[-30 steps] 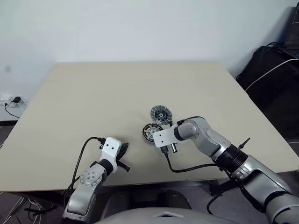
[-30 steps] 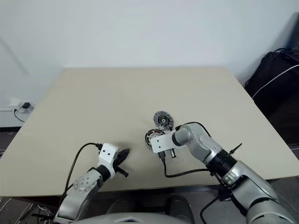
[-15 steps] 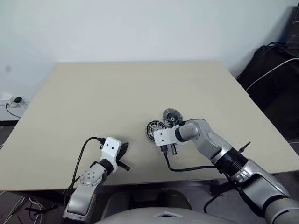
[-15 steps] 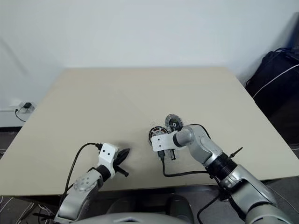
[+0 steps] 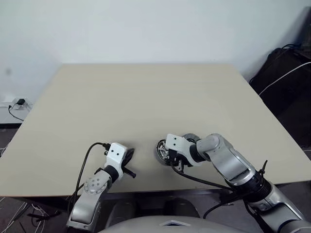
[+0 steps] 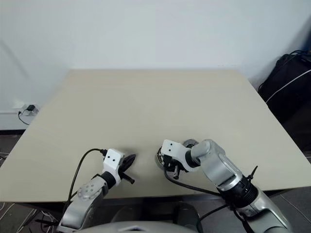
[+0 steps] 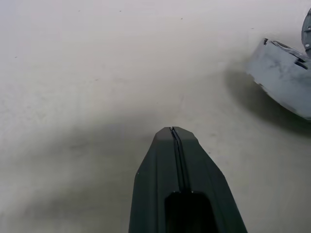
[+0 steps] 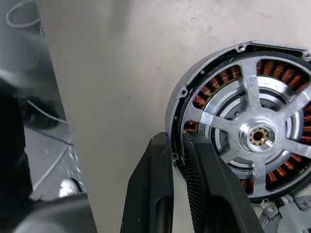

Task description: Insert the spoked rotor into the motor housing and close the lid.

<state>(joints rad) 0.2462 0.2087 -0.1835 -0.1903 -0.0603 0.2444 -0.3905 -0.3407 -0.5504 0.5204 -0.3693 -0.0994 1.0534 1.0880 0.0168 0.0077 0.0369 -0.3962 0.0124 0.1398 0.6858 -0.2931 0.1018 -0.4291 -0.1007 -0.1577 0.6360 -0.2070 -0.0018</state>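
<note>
The motor housing (image 8: 194,77), a grey round cup with copper windings, lies near the table's front edge (image 5: 161,149). The spoked rotor (image 8: 257,137) sits inside it, silver spokes and shiny hub over the windings. My right gripper (image 8: 176,141) is shut on the housing's rim, one finger inside and one outside; in the head view it (image 5: 171,154) points down and to the left. The lid (image 5: 190,138) peeks out grey behind that wrist, mostly hidden. My left gripper (image 7: 174,132) is shut and empty over bare table, left of the housing (image 5: 128,158).
The table's front edge (image 5: 146,190) runs close below both grippers. A black cable (image 5: 197,177) loops from the right wrist over that edge. A dark bag (image 5: 286,73) stands on the floor to the right. The far tabletop (image 5: 146,92) is bare.
My right gripper has drawn back toward the table's front edge and rolled over, bringing the housing with it. The lid has also shifted nearer. The left gripper has stayed still.
</note>
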